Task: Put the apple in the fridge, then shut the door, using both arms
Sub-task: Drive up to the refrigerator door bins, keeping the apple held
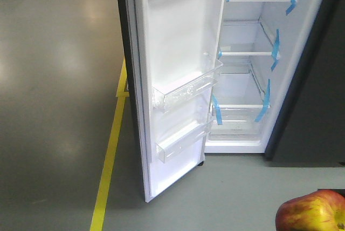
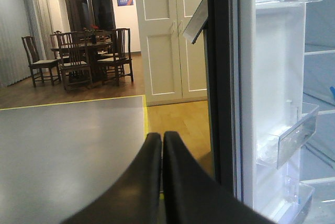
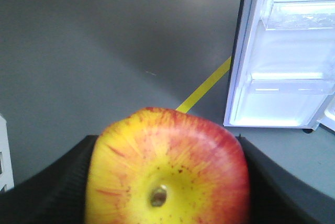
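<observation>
Right gripper [image 3: 166, 148] clamped on the apple [image 1: 312, 212], five o'clock in front view, left gripper [image 2: 162, 141] pressed together, nothing in it, fridge [image 1: 245, 58] at one o'clock, door [image 1: 180, 42] standing wide open

apple [image 3: 167, 166] — glossy skin | door bins [image 1: 186, 88] — clear plastic | left fingers [image 2: 137, 182] matt black

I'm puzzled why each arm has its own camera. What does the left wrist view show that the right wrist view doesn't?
Only the left wrist view shows the left fingers pressed together with nothing between them, and a room behind: a dining table, chairs and white double doors. Only the right wrist view shows the apple, held between the right fingers. Both show the open fridge door with its clear bins, the grey floor and a yellow floor line.
</observation>
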Robot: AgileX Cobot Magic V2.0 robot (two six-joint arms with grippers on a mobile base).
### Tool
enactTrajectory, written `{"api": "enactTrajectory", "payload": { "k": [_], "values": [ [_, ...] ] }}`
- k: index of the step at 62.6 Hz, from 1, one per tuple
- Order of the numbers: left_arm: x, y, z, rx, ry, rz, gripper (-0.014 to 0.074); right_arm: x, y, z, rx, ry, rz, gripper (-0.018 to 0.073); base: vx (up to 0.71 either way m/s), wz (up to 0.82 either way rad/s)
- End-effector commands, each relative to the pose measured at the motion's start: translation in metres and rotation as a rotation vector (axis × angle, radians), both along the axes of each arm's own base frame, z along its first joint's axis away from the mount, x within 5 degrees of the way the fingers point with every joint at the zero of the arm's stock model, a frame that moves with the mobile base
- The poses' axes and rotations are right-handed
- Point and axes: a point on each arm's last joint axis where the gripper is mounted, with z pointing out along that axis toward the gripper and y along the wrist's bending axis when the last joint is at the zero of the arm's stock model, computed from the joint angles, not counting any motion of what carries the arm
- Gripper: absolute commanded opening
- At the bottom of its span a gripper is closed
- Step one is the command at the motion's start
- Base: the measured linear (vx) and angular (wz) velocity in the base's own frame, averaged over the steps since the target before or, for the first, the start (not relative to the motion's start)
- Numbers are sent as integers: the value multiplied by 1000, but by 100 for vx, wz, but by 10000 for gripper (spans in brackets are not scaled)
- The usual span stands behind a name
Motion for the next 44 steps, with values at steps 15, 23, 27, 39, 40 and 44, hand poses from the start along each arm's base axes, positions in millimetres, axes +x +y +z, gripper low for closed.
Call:
{"api": "enactTrajectory", "payload": {
  "k": [15,23,27,39,40,44],
  "values": [
    [-1,0,1,-19,-70,-9,-6,3,1,14,58,-70,-16,411,14,2],
    [-1,0,1,-19,-70,-9,-6,3,1,14,58,-70,-16,411,14,1],
    [-1,0,1,-19,-70,-9,-6,3,1,14,58,-70,-16,411,14,0],
    [-1,0,1,-19,-70,-9,-6,3,1,14,58,-70,-16,411,13,0],
    [-1,0,1,-19,-70,-9,-6,3,1,14,58,-70,-16,411,12,0],
    [-1,0,1,-19,-70,-9,-6,3,1,14,58,-70,-16,411,12,0]
  ]
}}
